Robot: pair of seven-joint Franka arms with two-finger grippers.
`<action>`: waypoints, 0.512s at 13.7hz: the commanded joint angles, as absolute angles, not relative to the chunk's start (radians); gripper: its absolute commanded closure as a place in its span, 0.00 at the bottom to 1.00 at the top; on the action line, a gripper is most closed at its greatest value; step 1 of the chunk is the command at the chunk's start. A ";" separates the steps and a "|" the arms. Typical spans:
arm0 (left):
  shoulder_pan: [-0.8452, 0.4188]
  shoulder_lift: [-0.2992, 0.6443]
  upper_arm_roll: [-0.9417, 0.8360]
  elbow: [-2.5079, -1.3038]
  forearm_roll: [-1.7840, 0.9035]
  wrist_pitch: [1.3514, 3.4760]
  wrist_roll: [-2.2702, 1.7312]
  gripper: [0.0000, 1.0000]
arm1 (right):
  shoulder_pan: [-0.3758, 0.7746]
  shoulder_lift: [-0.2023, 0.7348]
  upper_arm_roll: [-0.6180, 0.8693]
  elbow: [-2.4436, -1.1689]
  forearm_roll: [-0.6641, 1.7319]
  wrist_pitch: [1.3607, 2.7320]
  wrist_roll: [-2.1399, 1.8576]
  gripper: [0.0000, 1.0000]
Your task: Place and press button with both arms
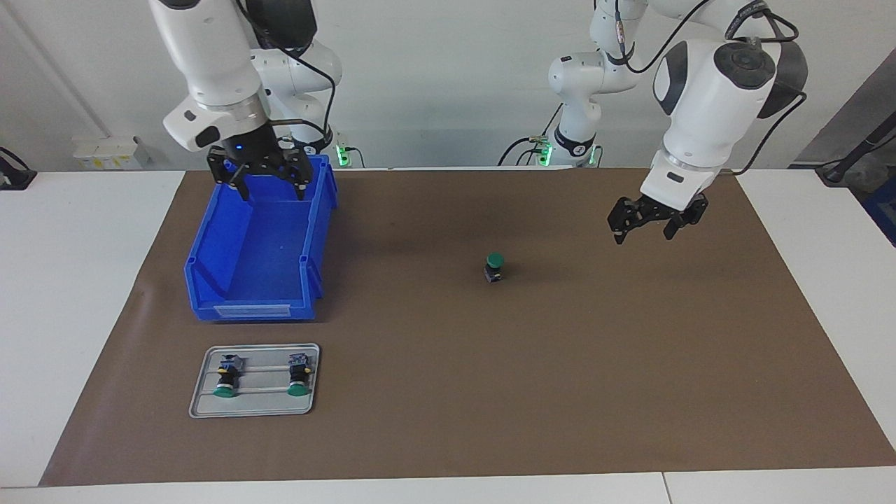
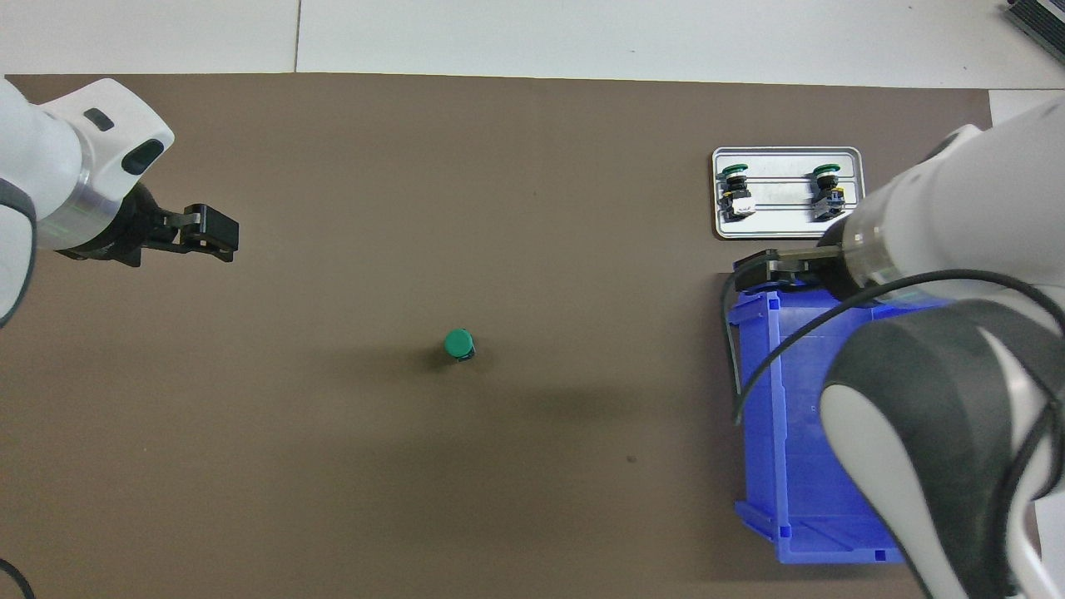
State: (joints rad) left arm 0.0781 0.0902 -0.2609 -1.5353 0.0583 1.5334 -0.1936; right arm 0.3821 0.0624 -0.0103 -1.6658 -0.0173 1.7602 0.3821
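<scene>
a brown mat covers the bench. nearest the robots, the right hand hangs over the blue bin, fingers spread, holding nothing. the left hand hovers over bare mat at the left arm's end, fingers apart and empty. a green-capped button stands upright mid-mat, untouched. farthest out, a metal tray holds two more buttons lying down.
</scene>
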 commanded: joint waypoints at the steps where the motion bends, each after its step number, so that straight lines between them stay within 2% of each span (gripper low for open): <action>1: 0.084 0.107 -0.267 -1.463 0.042 1.431 -0.179 0.00 | 0.533 0.181 -0.015 -1.629 -0.015 1.859 0.573 0.00; 7: 0.155 0.057 -0.262 -1.569 -0.104 1.557 -0.157 0.00 | 0.733 0.353 -0.015 -1.609 -0.020 2.084 0.718 0.00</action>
State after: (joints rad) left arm 0.1250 0.0905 -0.2589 -1.5076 -0.0700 1.5126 -0.1864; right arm 0.7027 0.3035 -0.0086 -1.6408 -0.0180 2.0332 0.6939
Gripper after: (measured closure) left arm 0.000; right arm 0.000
